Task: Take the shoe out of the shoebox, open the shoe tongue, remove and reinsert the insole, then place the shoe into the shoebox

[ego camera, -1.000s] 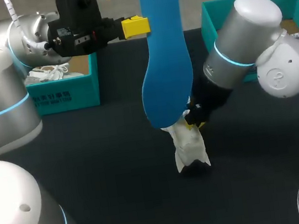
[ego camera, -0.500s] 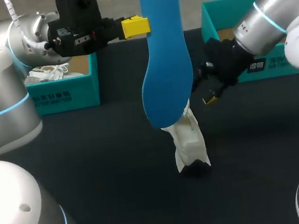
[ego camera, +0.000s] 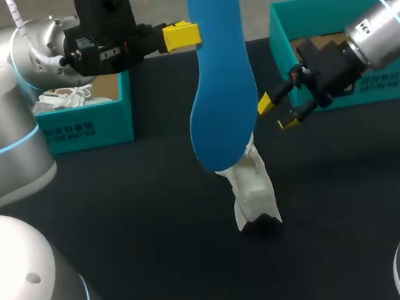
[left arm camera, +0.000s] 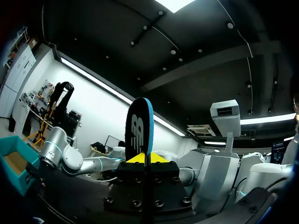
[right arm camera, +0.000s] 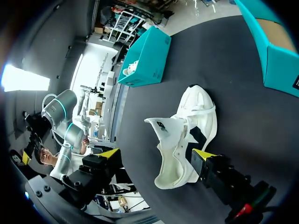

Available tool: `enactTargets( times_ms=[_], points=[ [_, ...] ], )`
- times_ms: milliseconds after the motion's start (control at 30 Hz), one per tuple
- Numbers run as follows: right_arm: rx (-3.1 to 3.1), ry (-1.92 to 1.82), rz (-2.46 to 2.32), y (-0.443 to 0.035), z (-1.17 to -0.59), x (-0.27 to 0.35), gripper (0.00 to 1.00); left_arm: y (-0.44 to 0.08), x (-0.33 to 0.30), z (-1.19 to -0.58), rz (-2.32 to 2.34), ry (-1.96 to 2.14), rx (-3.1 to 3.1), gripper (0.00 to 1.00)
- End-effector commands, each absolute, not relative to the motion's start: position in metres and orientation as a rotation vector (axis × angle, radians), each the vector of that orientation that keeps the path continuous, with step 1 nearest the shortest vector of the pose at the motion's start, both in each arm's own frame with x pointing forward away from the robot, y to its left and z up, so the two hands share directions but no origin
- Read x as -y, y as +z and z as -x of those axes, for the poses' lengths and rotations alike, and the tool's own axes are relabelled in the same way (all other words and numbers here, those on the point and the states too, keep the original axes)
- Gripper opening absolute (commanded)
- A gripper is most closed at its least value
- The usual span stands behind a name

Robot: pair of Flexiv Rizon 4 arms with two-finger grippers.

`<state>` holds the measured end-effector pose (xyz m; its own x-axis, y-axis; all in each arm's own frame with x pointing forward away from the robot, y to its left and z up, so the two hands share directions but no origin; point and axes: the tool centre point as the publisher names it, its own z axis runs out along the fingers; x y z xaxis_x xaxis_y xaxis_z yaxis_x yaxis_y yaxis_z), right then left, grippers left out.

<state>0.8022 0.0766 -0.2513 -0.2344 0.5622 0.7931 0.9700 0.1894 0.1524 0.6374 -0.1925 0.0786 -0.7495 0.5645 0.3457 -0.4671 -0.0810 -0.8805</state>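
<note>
My left gripper (ego camera: 181, 35) is held high at the back left, shut on the rim of a blue insole (ego camera: 219, 73) that hangs down over the table's middle. In the left wrist view the insole (left arm camera: 140, 126) stands edge-on between the yellow tips of that gripper (left arm camera: 145, 157). A white shoe (ego camera: 254, 187) lies on the black table below the insole's lower end. My right gripper (ego camera: 280, 111) is open, just right of the insole and above the shoe, touching neither. From the right wrist the shoe (right arm camera: 187, 135) lies ahead of that open gripper (right arm camera: 156, 154), its tongue pulled up.
A teal shoebox (ego camera: 87, 114) with another white shoe inside stands at the back left. A second open teal box (ego camera: 329, 9) stands at the back right, behind my right arm. The right wrist view shows both, the left box (right arm camera: 147, 56) and the right box (right arm camera: 275, 51).
My right gripper has opened, let go of the shoe and pulled back up and to the right. The shoe stays on the table. The left arm and insole have not moved.
</note>
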Motion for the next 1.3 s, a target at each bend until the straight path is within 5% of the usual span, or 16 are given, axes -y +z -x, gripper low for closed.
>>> enactTargets(
  times_ms=[33, 800, 1300],
  points=[
    [1.883, -0.894, 1.434, -0.252, -0.802, -0.078, 1.0, 0.078, 0.193, -0.638, 0.11, 1.9, 1.5, 0.0],
    [1.581, -1.125, 1.215, -0.176, -0.807, -0.037, 1.0, 0.074, 0.183, -0.66, 0.264, 1.84, 1.891, 0.0],
    [1.547, -1.164, 1.244, -0.17, -0.809, -0.033, 1.0, 0.077, 0.172, -0.676, 0.403, 1.88, 2.165, 0.0]
  ],
)
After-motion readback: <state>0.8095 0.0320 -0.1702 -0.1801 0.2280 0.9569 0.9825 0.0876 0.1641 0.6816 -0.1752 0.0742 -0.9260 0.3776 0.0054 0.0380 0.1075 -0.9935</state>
